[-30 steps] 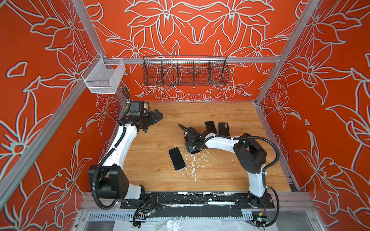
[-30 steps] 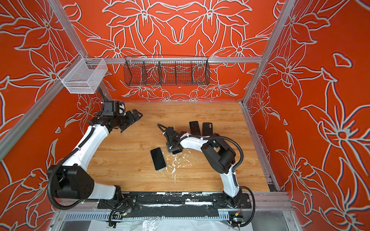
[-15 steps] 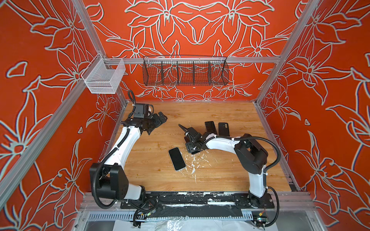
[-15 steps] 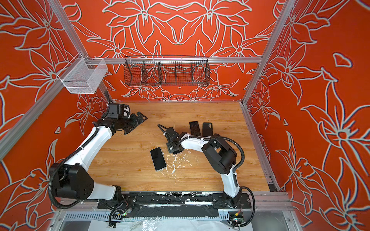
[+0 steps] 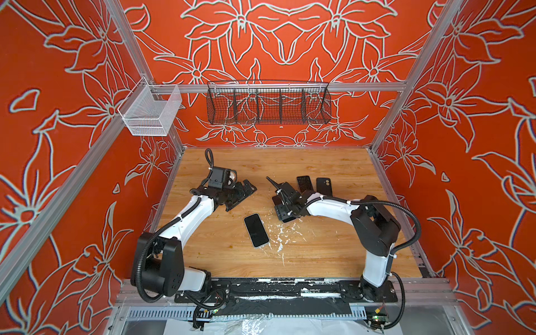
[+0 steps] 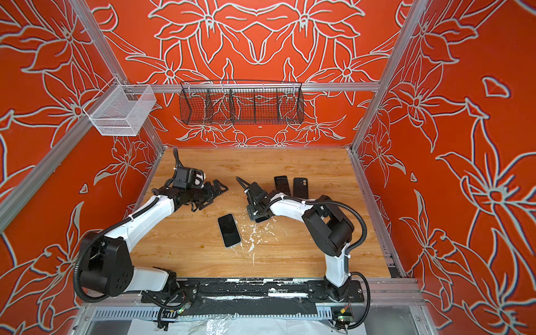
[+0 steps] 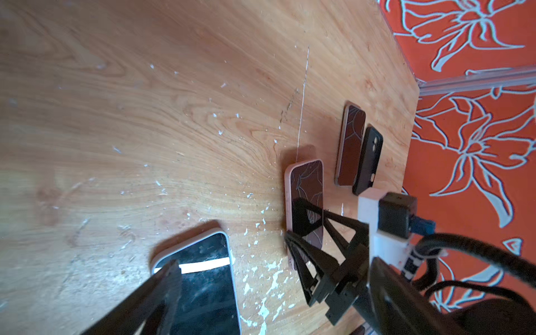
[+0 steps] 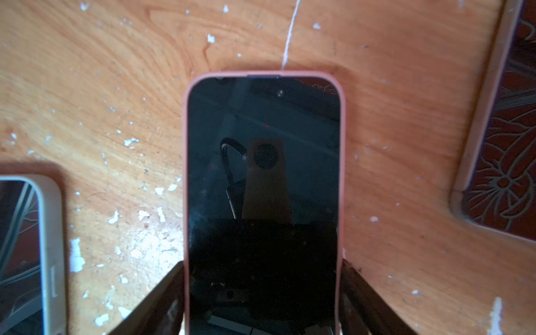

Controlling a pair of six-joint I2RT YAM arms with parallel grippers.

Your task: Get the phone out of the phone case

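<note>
Phone [image 8: 262,162] sat screen-up in its pink phone case [image 8: 342,174], flat on the wooden table [image 5: 319,255], mid-table, near the white-cased phone [image 5: 256,230]. My right gripper [image 8: 262,290] straddled one end of it. Its jaws were clamped across the case's long edges, and both fingers looked to be touching the pink rim in the right wrist view. My left gripper [image 5: 243,193] hung off to the side, well apart, jaws spread wide with nothing in them. Two more items lay behind: another cased phone [image 5: 304,184] and a black case [image 5: 324,186], side by side.

Step as I judged it: pin the case, free a corner. Squeezing the rim from both sides probably locked the phone in, so that hold needed easing or shifting to press the case down only. Best plan looked like this:
- Right pins the case.
- Left comes across and peels a far corner's lip back off the glass.
- The phone then gets levered up and out.

The left finger had to land on the lip, not the screen. Risks were the cased phone skating on the smooth wood, or bumping the white-cased one.
</note>
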